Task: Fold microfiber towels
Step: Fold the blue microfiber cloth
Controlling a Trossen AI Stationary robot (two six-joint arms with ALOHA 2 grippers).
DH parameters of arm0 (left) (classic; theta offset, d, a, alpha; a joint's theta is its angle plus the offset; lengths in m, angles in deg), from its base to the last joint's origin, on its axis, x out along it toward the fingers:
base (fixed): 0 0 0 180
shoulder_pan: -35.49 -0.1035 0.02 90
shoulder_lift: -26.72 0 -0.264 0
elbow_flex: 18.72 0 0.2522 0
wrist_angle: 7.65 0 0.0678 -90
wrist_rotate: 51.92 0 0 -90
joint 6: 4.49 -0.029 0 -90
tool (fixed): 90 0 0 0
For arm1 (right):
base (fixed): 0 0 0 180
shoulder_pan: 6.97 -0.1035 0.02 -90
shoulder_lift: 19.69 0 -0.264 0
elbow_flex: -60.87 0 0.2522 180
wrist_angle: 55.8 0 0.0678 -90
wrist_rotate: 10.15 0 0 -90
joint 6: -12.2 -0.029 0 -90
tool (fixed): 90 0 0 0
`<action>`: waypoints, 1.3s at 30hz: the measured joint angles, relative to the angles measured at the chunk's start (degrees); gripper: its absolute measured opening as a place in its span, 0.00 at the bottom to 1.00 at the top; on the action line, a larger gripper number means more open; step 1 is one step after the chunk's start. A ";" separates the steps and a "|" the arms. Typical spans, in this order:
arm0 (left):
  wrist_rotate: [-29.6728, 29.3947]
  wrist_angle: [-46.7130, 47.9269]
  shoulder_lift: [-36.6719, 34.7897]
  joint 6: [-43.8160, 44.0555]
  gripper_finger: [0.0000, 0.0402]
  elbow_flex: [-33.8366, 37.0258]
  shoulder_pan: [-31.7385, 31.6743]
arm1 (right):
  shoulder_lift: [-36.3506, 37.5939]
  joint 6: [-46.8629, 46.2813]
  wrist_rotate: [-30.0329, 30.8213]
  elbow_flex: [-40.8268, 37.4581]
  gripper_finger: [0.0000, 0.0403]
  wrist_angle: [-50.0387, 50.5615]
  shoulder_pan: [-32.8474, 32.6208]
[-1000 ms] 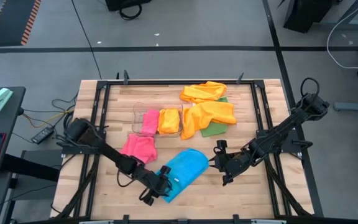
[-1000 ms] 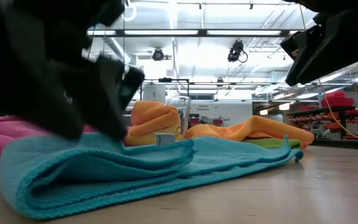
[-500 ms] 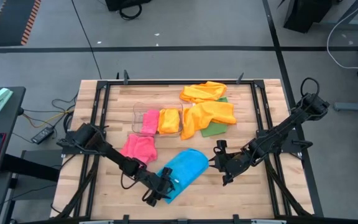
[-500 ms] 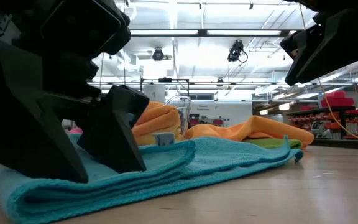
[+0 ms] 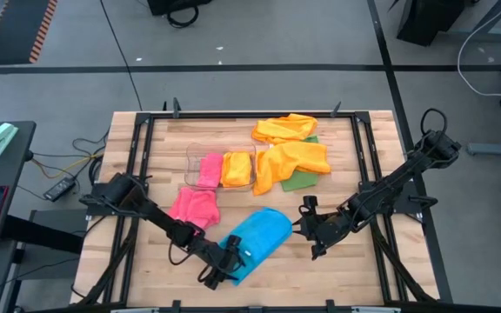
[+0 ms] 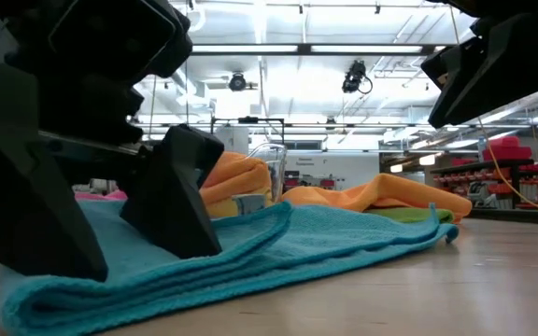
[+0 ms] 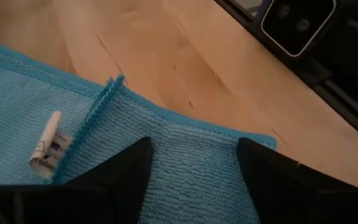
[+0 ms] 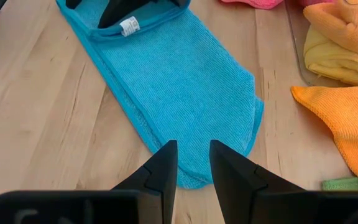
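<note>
A blue towel (image 5: 259,236) lies folded lengthwise on the wooden table, slanting from near left to far right, with its white label (image 7: 47,143) showing. My left gripper (image 5: 230,259) stands open on the towel's near-left end, fingers (image 6: 176,201) spread wide. My right gripper (image 8: 193,155) hangs above the towel's far-right end (image 8: 229,155). It is slightly open with nothing between its fingers. A pink towel (image 5: 194,207) lies on the table. Orange towels (image 5: 294,161) and a green one (image 5: 301,180) lie at the back. My left gripper rests its two spread fingertips (image 7: 135,165) on the upper layer of the blue towel, close to the near-left end's edge (image 7: 191,127). The fingers slant down from the table's left. Nothing is pinched between them, and the towel lies flat on the table.
A clear plastic bin (image 5: 190,156) at the middle back holds a folded pink towel (image 5: 209,169) and a yellow one (image 5: 237,168). Black frame rails (image 5: 137,156) run along the table's sides. Bare wood shows at the near right (image 5: 337,278).
My left gripper has sunk onto the blue towel's near-left end and opened wider. The raised fold there has dropped and now lies flatter on the layer below. My right gripper has kept still.
</note>
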State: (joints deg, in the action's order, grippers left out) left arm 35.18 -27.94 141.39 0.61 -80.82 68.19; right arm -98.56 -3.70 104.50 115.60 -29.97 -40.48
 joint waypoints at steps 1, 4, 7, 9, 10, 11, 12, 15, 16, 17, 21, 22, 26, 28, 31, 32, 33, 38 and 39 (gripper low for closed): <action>0.04 0.19 -0.37 -0.02 0.62 0.04 0.04 | 0.00 0.00 0.01 0.00 0.26 0.02 0.00; 0.10 -0.58 -0.98 -0.18 0.62 0.04 0.04 | 0.00 -0.02 0.01 0.00 0.26 0.02 0.00; 0.09 -0.80 -0.99 -0.21 0.64 0.05 -0.06 | 0.00 0.00 0.01 0.00 0.26 0.00 0.00; 0.08 -1.52 -0.99 -0.50 0.66 0.04 -0.36 | 0.00 0.02 0.01 0.00 0.26 0.00 0.00; 0.06 -1.73 -1.01 -1.11 0.67 0.02 -0.53 | 0.00 0.02 0.00 0.00 0.26 0.00 0.00; 0.02 -1.60 -1.03 -1.57 0.68 0.02 -0.72 | 0.00 0.02 0.01 0.00 0.26 0.00 0.00; -0.17 -0.91 -1.05 -2.17 0.69 0.01 -0.93 | 0.00 0.02 0.00 0.00 0.26 0.00 0.00; -0.48 2.17 -1.05 -2.74 0.71 0.02 -1.73 | 0.00 0.02 0.01 0.00 0.26 0.00 0.00; -0.47 2.44 -1.06 -2.75 0.72 0.01 -1.91 | 0.00 0.02 0.01 0.00 0.26 0.00 0.00; -0.48 2.50 -1.07 -2.76 0.72 0.00 -2.05 | 0.00 0.04 0.00 0.00 0.26 0.00 0.00; -0.54 2.59 -0.77 -2.80 0.72 -0.05 -2.00 | 0.00 0.04 0.01 0.00 0.26 0.00 0.00; -0.55 2.82 -0.77 -2.80 0.72 -0.10 -1.94 | 0.00 0.04 0.01 0.00 0.26 0.00 0.00; -0.65 1.92 -0.94 -2.84 0.72 -0.04 -1.72 | 0.00 0.04 0.00 0.00 0.26 -0.01 0.00; -0.61 1.48 -1.79 -3.85 0.72 -0.28 -1.55 | 0.00 -0.07 0.00 0.00 0.26 0.00 0.00; -0.61 2.63 -3.81 -6.02 0.72 -1.21 -1.24 | 0.00 -0.15 0.00 0.00 0.26 -0.01 0.00; -0.64 3.78 -4.46 -6.54 0.72 -1.29 -1.22 | 0.00 -0.15 0.01 0.00 0.26 -0.02 0.00; -0.63 5.53 -5.23 -6.88 0.72 -1.27 -1.19 | 0.00 -0.15 0.00 0.00 0.26 -0.03 0.00; -3.80 17.96 -10.35 -5.49 0.72 -1.30 -1.69 | 0.00 -0.15 0.01 -0.02 0.26 -0.09 0.00; -4.17 20.42 -11.13 -4.51 0.72 -1.29 -1.80 | -0.02 -0.14 0.01 -0.02 0.26 -0.09 0.00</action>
State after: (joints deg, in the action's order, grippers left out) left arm 31.01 -7.52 130.26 -3.90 -82.11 66.39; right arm -98.58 -3.84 104.50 115.58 -30.05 -40.48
